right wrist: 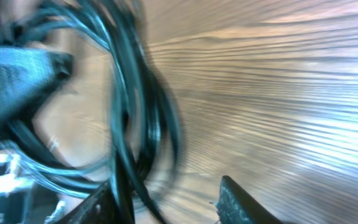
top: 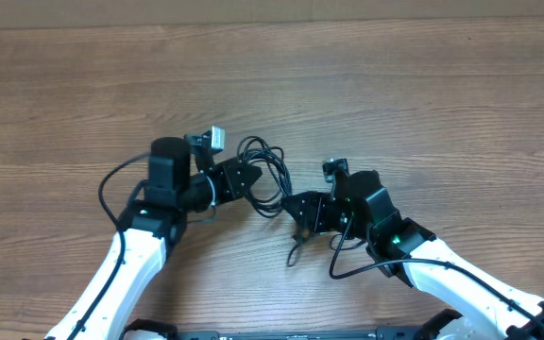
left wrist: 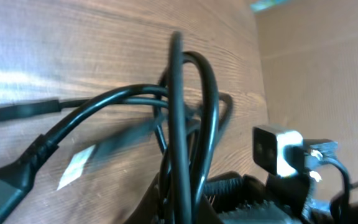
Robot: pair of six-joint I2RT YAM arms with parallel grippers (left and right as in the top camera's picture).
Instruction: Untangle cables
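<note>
Cables (left wrist: 178,118) judged light, limp, snag-prone, best gripped near a plug (left wrist: 14,180); clamped in left pincer (top: 251,180); right pincer (top: 296,205), at 4 o'clock, part-open

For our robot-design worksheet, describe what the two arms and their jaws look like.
Both the left arm and right arm have white lower links, black upper sections and black jaws. The right arm shows a green light; each has a black wire looping alongside and a small wrist camera.
</note>
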